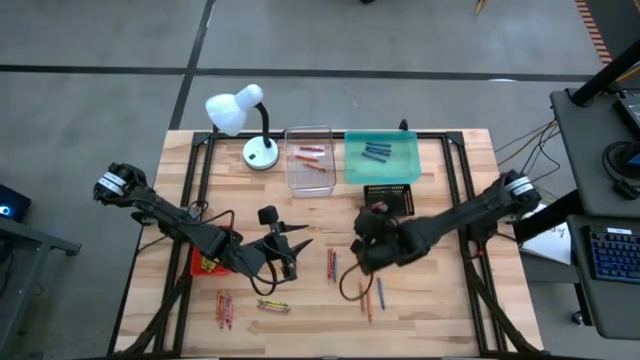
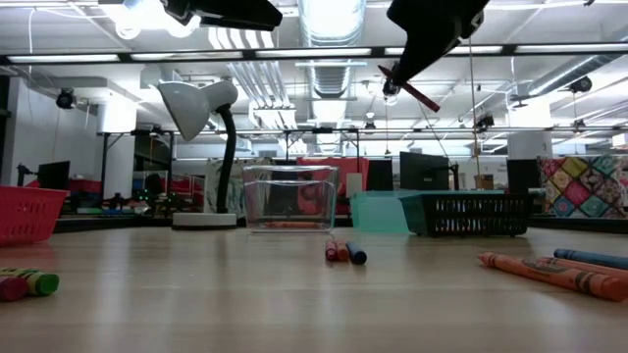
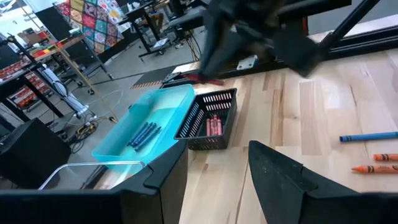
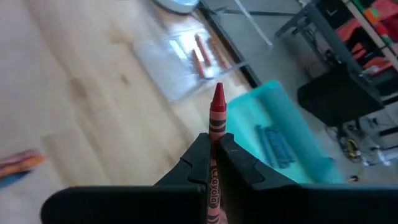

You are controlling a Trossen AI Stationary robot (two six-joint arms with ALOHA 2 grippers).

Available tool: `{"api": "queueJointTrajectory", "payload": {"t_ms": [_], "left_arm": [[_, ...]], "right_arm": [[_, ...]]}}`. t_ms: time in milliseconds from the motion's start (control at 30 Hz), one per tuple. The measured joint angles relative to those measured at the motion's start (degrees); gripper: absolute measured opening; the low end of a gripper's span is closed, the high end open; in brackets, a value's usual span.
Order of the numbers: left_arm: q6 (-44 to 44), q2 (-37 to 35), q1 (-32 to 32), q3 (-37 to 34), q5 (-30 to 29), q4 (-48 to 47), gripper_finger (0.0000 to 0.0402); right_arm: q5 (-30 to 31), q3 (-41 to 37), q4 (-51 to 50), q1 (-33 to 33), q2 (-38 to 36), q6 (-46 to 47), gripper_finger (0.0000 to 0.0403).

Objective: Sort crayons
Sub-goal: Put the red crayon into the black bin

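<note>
Right wrist view: one red crayon (image 4: 217, 106) in right end effector (image 4: 214, 149)

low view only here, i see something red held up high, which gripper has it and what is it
Observer: The right gripper, shut on a red crayon.
Operator: is the other one holding anything
Observer: No, the left gripper is open with nothing between its fingers.
Operator: any reds already sorted
Observer: Yes, several red crayons lie in the black tray.
Operator: and the teal one
Observer: The teal tray holds blue crayons.
</note>
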Motion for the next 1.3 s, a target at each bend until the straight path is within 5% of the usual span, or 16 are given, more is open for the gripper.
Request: {"api": "queueJointTrajectory", "payload": {"t_ms": [233, 500, 733, 933, 1300], "left_arm": [[-0.02, 0.07, 0.0, 0.0, 0.0, 2.44, 0.0153], [-0.02, 0.07, 0.0, 0.0, -0.02, 2.98, 0.0153], [0.42, 0.07, 0.1, 0.0, -0.04, 3.18, 0.0153], [0.29, -1.25, 1.37, 0.0, -10.48, 3.05, 0.0153], [10.74, -6.01, 14.22, -0.74, 12.03, 1.75, 0.0153]], "right_arm": [[-5.1, -10.92, 15.33, -4.64, -9.37, -12.67, 0.0012], [-28.83, -29.44, 55.65, -11.11, -18.94, -31.76, 0.0012], [-40.96, -36.52, 74.4, -17.64, -19.95, -36.66, 0.0012], [-50.24, -37.05, 84.49, -23.26, -17.86, -39.3, 0.0012], [-63.87, -37.09, 92.94, -33.86, -14.34, -42.53, 0.0012]]}}
